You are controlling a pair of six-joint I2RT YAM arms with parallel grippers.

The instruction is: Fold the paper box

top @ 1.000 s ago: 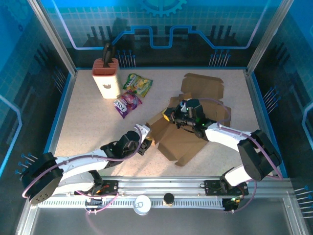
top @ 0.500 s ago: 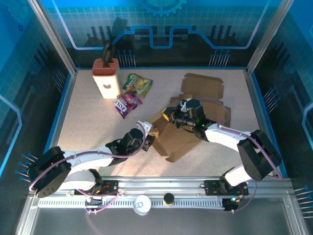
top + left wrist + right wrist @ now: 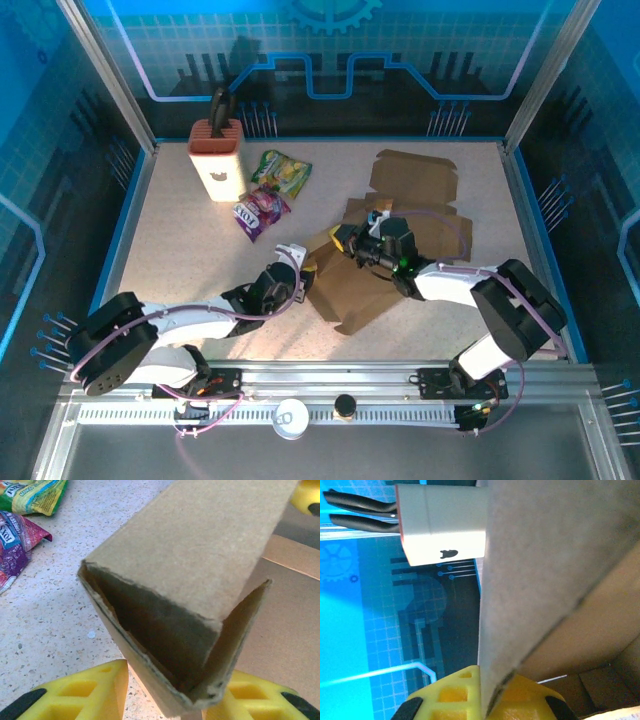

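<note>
The paper box [image 3: 358, 292] lay right of centre on the table [image 3: 175, 250], a brown cardboard blank partly folded: its far flaps were spread flat, while its near-left panel was raised into a creased, hollow wedge with rough edges [image 3: 200, 555]. The left gripper [image 3: 303, 281] stood at that wedge's corner, its yellow fingers [image 3: 75, 695] on either side of the fold; the close view cut them off, so perhaps they only flanked it and I could not tell whether they pinched. The right gripper [image 3: 346, 240] was clamped on a panel edge of the box, the cardboard running down between its pads [image 3: 445, 692]. That panel hid most of the right wrist view, leaving part of the white knife block [image 3: 440, 525] beyond.
</note>
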